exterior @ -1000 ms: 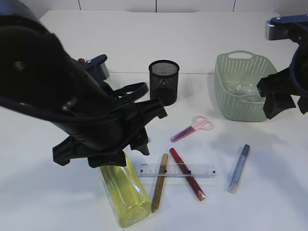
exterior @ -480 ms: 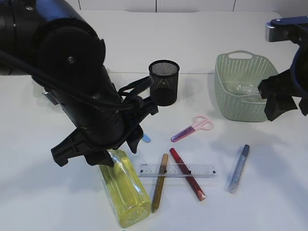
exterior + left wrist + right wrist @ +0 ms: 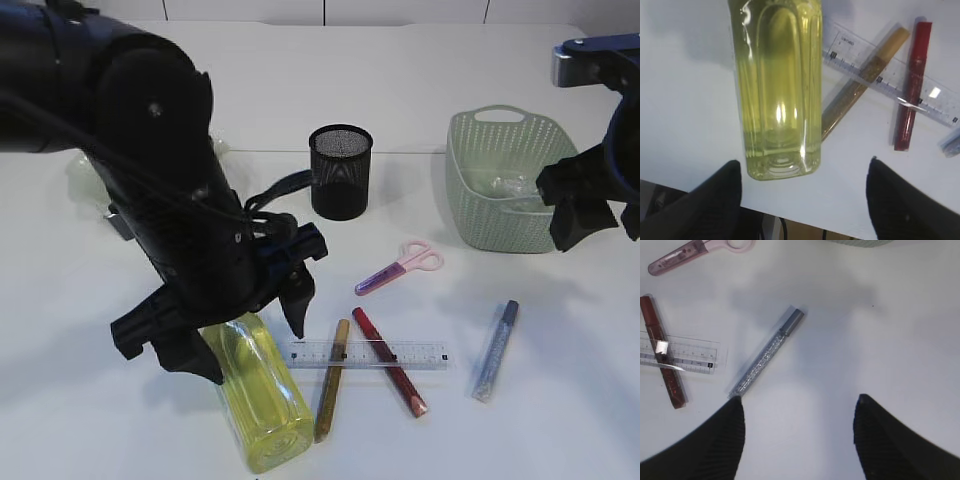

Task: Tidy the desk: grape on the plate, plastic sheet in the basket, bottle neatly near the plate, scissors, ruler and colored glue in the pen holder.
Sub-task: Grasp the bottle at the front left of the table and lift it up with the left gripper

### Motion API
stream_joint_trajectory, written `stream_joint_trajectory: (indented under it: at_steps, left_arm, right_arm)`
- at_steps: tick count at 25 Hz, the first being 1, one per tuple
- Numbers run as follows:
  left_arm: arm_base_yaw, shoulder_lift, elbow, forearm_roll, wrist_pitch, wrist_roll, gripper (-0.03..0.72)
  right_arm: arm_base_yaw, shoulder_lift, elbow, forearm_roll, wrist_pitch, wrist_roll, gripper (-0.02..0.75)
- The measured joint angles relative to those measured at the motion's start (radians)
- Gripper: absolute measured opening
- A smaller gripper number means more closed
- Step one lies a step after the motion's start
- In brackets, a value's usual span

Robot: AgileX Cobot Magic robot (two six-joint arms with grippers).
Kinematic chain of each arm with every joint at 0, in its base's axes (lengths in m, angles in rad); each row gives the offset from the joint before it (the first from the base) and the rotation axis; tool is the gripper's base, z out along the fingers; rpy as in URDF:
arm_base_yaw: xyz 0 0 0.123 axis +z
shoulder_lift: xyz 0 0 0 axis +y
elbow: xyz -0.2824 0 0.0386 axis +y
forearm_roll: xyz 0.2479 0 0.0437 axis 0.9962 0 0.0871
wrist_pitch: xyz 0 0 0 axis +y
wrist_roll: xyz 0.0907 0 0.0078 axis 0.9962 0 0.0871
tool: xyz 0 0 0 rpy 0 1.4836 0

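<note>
The clear plastic bottle of yellow liquid [image 3: 258,398] lies on its side on the large plain white desk [image 3: 100,420], at about seven o'clock from the middle of the exterior view. The left gripper [image 3: 802,197] hangs over it with its black fingers [image 3: 715,195] spread wide apart, one on each side of the bottle's base, neither touching it.

At three o'clock from the bottle lies the short clear plastic ruler with black marks [image 3: 370,354]. The thin gold glitter glue stick [image 3: 331,380] and the thin red glitter glue stick [image 3: 390,361] cross it. The silver-blue glitter glue stick [image 3: 496,349] lies apart, at three o'clock from the ruler.

The small pink-handled scissors with purple blades [image 3: 399,267] rest at twelve o'clock from the ruler. The black wire-mesh round pen holder [image 3: 340,171] stands upright at eleven o'clock from the scissors.

The pale green oval woven-look plastic basket [image 3: 480,205] sits at two o'clock from the scissors, with a wad of clear wrinkly plastic sheet [image 3: 505,185] inside.

The right gripper [image 3: 799,432] hovers over bare desk at two o'clock from the silver-blue stick, fingers wide apart, holding nothing.
</note>
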Motion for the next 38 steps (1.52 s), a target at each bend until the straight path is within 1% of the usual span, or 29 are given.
stream_joint_trajectory:
  at_steps: [2, 3, 5, 7, 9, 20, 30, 38]
  left_arm:
    - [0.046, 0.014, 0.0, -0.066, 0.0, 0.088, 0.568]
    - [0.064, 0.018, 0.0, -0.076, 0.006, 0.113, 0.568]
    - [0.08, 0.02, 0.0, -0.057, 0.023, 0.135, 0.57]
    - [0.08, 0.02, 0.0, -0.026, 0.04, 0.144, 0.571]
    - [0.08, 0.02, 0.0, -0.018, 0.04, 0.147, 0.571]
    - [0.08, 0.091, 0.0, -0.087, 0.021, 0.147, 0.573]
    - [0.08, 0.138, 0.0, -0.093, -0.021, 0.147, 0.593]
    - [0.08, 0.139, 0.0, -0.054, -0.043, 0.147, 0.594]
  right_arm:
    - [0.0, 0.0, 0.0, 0.0, 0.0, 0.0, 0.53]
    - [0.0, 0.0, 0.0, 0.0, 0.0, 0.0, 0.53]
    - [0.0, 0.0, 0.0, 0.0, 0.0, 0.0, 0.53]
    - [0.0, 0.0, 0.0, 0.0, 0.0, 0.0, 0.53]
    - [0.0, 0.0, 0.0, 0.0, 0.0, 0.0, 0.53]
    - [0.0, 0.0, 0.0, 0.0, -0.002, 0.0, 0.53]
    - [0.0, 0.0, 0.0, 0.0, -0.004, -0.002, 0.53]
    - [0.0, 0.0, 0.0, 0.0, -0.006, -0.002, 0.529]
